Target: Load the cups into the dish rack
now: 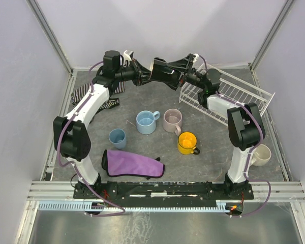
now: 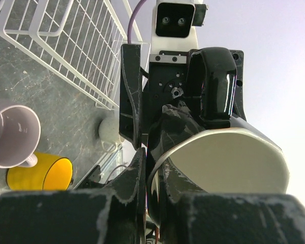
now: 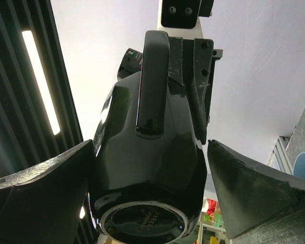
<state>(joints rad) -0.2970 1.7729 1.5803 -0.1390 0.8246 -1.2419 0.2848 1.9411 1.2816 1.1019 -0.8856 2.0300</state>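
A black cup (image 1: 163, 71) with a cream inside (image 2: 229, 162) hangs in the air at the back centre, between both grippers. My left gripper (image 1: 145, 76) is shut on its rim, one finger (image 2: 126, 195) outside and one inside. My right gripper (image 1: 182, 76) is open, its fingers (image 3: 244, 188) either side of the cup's body (image 3: 147, 168), with a gap on the right. The white wire dish rack (image 1: 229, 94) stands at the back right and holds no cups. On the table are a light blue mug (image 1: 147, 122), pink mug (image 1: 172, 120), yellow mug (image 1: 187, 143), dusty-blue cup (image 1: 117, 138) and cream mug (image 1: 261, 155).
A purple cloth (image 1: 132, 163) lies at the front centre. A striped cloth (image 1: 81, 94) lies under my left arm at the back left. The left wrist view shows the rack (image 2: 66, 40), pink mug (image 2: 10, 134) and yellow mug (image 2: 40, 175) below. Walls enclose the table.
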